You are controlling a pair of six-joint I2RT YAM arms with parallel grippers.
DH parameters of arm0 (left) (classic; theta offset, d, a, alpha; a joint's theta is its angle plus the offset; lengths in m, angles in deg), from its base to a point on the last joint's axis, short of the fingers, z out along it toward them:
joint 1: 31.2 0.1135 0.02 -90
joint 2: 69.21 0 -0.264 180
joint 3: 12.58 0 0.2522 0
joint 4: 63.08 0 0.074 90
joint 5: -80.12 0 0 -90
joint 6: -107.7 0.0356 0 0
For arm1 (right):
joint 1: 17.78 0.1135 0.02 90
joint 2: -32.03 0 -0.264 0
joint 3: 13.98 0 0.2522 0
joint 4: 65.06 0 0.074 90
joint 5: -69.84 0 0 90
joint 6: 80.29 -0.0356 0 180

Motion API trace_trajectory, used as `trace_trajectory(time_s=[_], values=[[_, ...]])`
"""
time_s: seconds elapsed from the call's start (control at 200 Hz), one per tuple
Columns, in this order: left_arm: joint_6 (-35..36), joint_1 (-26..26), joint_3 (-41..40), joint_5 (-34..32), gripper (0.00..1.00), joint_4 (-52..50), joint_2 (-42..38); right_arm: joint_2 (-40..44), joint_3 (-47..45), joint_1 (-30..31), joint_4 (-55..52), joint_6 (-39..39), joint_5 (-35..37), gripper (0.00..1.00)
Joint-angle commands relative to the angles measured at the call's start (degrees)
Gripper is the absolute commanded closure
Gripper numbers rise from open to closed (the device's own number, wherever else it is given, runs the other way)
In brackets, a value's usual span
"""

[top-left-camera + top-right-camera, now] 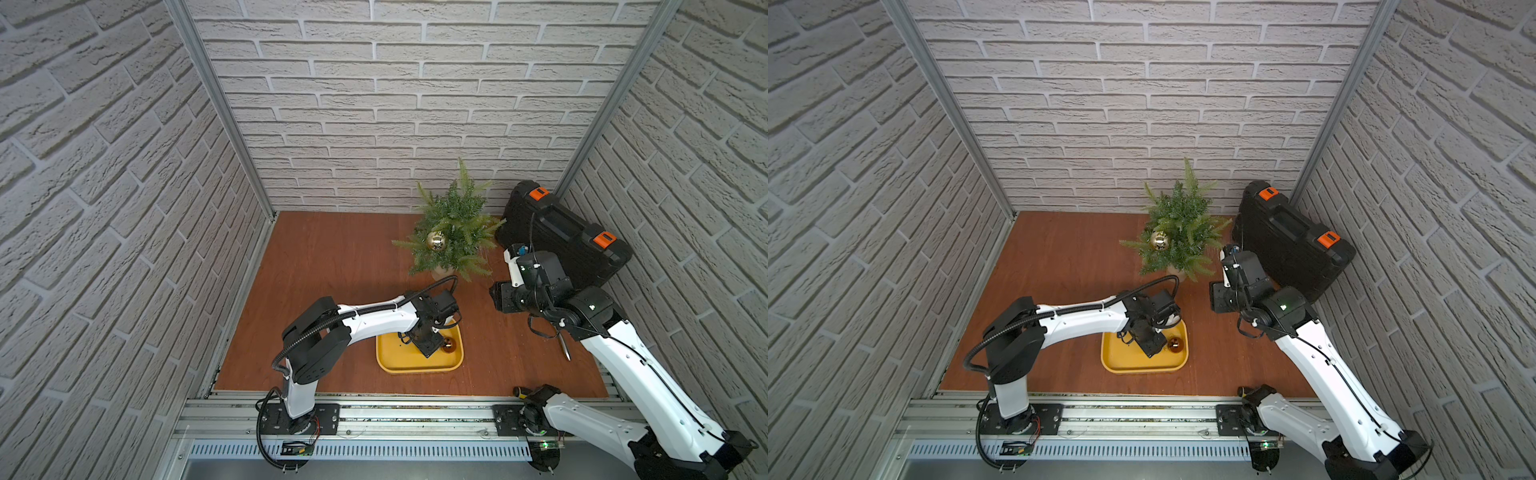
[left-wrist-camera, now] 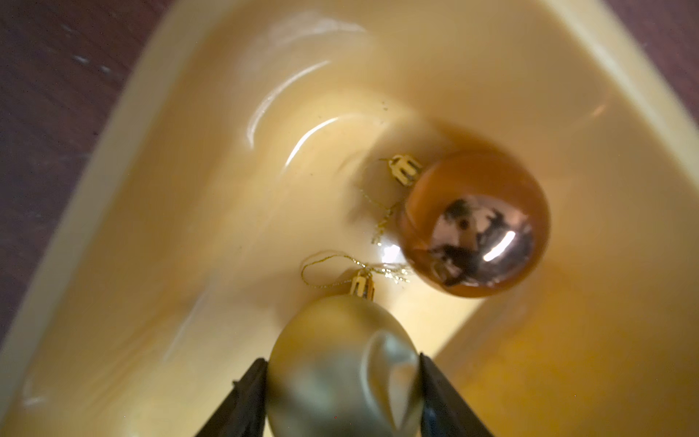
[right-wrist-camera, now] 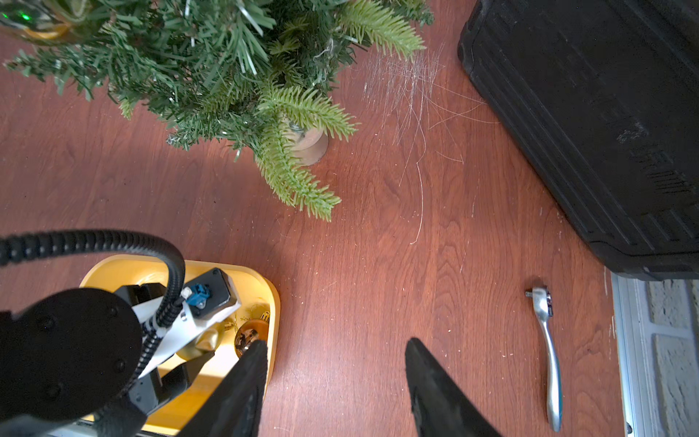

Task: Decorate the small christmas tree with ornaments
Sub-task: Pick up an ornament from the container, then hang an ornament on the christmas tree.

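Left tool [image 2: 342, 361] low, tight around bauble [image 2: 329, 333]

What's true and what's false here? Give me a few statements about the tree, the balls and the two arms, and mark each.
1. A shiny gold ball hangs on the tree. True.
2. The left fingers pinch a matte gold ball in the yellow tray. True.
3. The brown ball hangs on the tree. False: it lies in the tray.
4. The right fingers hold a wrench. False: they are open and empty; the wrench lies on the table.
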Motion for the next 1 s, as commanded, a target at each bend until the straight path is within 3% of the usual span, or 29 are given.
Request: trace_trajectory(time_s=[0.0, 0.385, 0.715, 0.995], values=[[-1.0, 1.1, -1.7, -1.1, 0.45, 0.1, -3.0, 0.4, -0.3, -0.3, 2.1, 0.0, -0.5, 0.41], [-4.3, 5.9, -8.9, 3.9, 0.46, 7.9, -15.4, 0.1, 0.3, -0.4, 2.2, -0.1, -1.1, 0.42], [8.3, 6.2, -4.8, -2.7, 0.42, 2.0, -26.5, 1.7, 0.6, -0.4, 4.4, -0.5, -2.6, 0.43], [17.9, 7.6, 5.8, -6.0, 0.43, -2.2, -29.3, 3.0, 0.9, -2.6, 9.9, -0.6, -7.6, 0.45]])
